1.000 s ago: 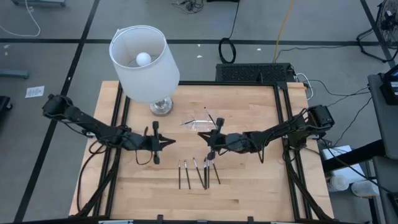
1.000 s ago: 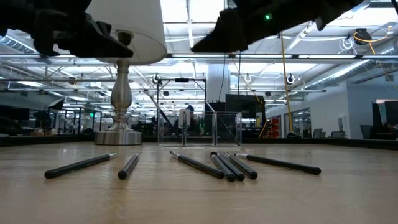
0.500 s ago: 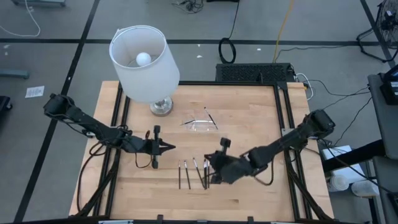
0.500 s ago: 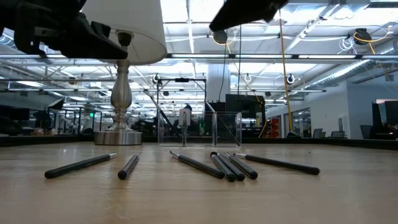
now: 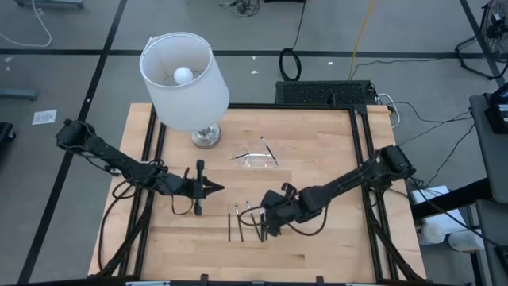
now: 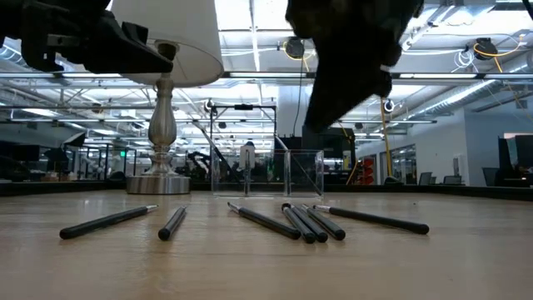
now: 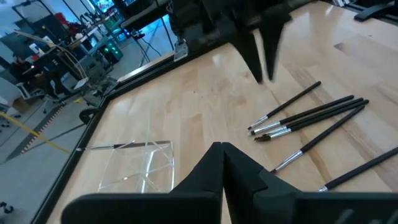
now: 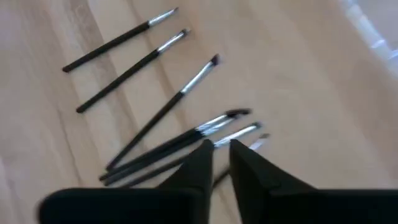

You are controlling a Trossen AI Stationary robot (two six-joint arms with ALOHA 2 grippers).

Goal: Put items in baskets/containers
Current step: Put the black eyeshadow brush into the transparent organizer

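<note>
Several thin dark brushes with pale metal ends (image 5: 252, 222) lie flat on the wood near the table's near edge, fanned out in the right wrist view (image 8: 155, 124) and in the low view (image 6: 291, 222). The clear tray (image 5: 255, 161) sits farther back, and one brush (image 5: 268, 148) lies across its far right corner. My right gripper (image 5: 263, 226) hangs over the brushes with its fingers pointing down and a narrow gap between them (image 8: 220, 148). It stays well above the table (image 6: 341, 100). My left gripper (image 5: 219, 187) waits shut to the left of the brushes (image 7: 222, 148).
A white-shaded lamp (image 5: 184, 75) stands on its metal base (image 5: 205, 137) at the far left of the table. Black rails (image 5: 359, 151) run along the table's sides. Bare wood lies to the right of the brushes and tray.
My right gripper has swung from beside the tray toward the table's near edge. It has come down over the brushes and now hangs lower in the low view. The brushes and the left arm have kept still.
</note>
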